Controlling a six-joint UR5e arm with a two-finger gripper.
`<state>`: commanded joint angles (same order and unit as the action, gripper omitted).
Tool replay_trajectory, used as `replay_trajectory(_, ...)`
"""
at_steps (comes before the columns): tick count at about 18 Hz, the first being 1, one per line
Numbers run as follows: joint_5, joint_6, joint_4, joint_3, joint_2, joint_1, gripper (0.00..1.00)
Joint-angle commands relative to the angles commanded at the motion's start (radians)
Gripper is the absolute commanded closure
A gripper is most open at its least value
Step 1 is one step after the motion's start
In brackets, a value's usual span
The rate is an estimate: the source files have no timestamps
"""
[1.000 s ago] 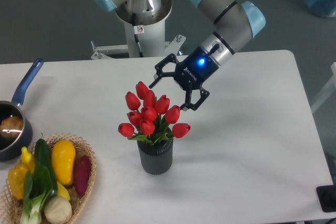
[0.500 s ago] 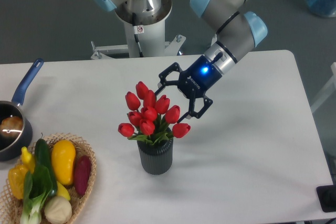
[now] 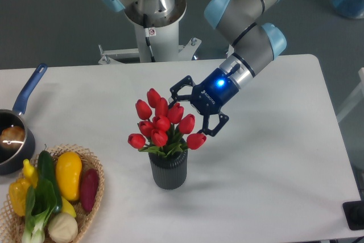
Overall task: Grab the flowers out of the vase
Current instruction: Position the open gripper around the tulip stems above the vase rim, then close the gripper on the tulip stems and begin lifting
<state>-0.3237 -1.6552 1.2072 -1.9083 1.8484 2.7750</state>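
The flowers [image 3: 162, 124], a bunch of red tulip buds with green leaves, stand in the short dark grey ribbed vase [image 3: 168, 169] near the middle of the white table. My gripper [image 3: 192, 114] is open and comes in from the right, right beside the bunch's upper right buds. One finger [image 3: 175, 90] reaches behind the top buds; the other [image 3: 211, 130] sits just right of the lowest right bud. Nothing is held between them.
A wicker basket [image 3: 94, 166] with yellow, green and purple vegetables sits at the front left. A dark saucepan [image 3: 12, 140] with a blue handle is at the left edge. The robot base [image 3: 153, 15] stands behind the table.
My gripper has moved down slightly, closer to the tulip buds, staying open. The flowers and vase have not moved.
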Motion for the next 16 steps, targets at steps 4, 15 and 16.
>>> replay_trajectory(4, 0.015, 0.0, -0.035, 0.0, 0.017, -0.014, 0.07)
replay_trajectory(15, 0.021, 0.002, -0.061, 0.0, 0.026, -0.023, 0.55)
replay_trajectory(16, 0.02, 0.002, -0.06, 0.0, 0.025, -0.021, 0.61)
